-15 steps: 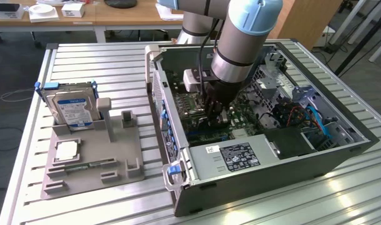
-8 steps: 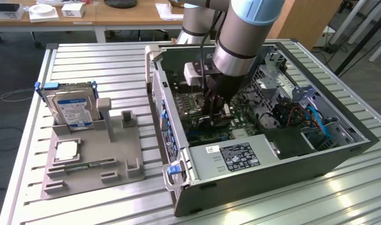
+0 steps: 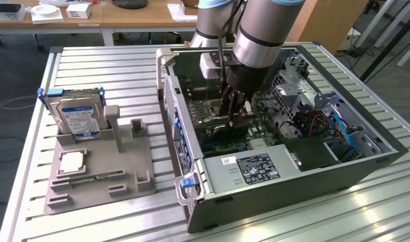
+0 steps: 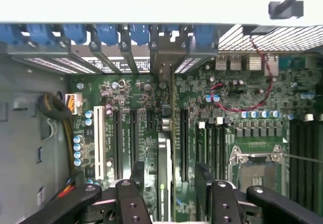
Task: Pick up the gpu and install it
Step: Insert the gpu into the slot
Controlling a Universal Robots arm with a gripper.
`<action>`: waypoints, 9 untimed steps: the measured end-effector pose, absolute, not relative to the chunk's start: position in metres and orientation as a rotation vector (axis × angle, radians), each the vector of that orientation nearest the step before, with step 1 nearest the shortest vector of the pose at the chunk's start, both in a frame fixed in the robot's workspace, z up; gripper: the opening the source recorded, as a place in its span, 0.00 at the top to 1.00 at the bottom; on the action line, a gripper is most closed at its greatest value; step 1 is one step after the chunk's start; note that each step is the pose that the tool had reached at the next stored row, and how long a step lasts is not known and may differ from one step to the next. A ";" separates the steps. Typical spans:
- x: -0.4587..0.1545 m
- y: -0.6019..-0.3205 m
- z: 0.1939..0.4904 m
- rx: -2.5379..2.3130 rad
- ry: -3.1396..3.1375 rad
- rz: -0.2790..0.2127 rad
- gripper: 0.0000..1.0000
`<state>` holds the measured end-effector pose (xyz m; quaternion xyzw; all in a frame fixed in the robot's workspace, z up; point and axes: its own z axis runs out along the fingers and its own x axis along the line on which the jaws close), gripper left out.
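Starting with the exterior view: the arm is reaching down from the top centre of the frame into the open computer case (image 3: 366, 166), which is lying on its side across the right half of the picture on the slatted metal table (image 3: 292, 227). The gripper (image 3: 233, 120) is hanging low over the green motherboard (image 3: 258, 132) near the middle of the frame, its dark fingers pointing down with a gap between them. Over on the left, a grey parts holder (image 3: 134, 174) is sitting on the table with a silver hard drive (image 3: 75, 117) standing upright in its upper-left slot, a square chip (image 3: 71, 162) lying flat lower down, and a narrow green memory stick (image 3: 90, 179) lying just below it.

Now the wrist view: we are looking straight down past the gripper (image 4: 174, 193), whose black fingers (image 4: 128, 204) are standing spread at the bottom of the frame, pinching nothing. Between them the gpu (image 4: 173, 148) is standing on edge, a thin card running up the centre of the picture to the metal brackets with blue clips (image 4: 108, 32) along the top. It is sitting in line with the expansion slots, a white slot (image 4: 99, 143) left of centre. The bare processor socket (image 4: 257, 158) is showing at lower right.
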<state>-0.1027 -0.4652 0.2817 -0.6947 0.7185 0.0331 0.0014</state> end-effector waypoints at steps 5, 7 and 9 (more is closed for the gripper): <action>-0.103 -0.465 0.291 -2.180 2.255 0.104 0.47; -0.103 -0.465 0.291 -2.181 2.255 0.104 0.47; -0.103 -0.465 0.291 -2.181 2.255 0.104 0.47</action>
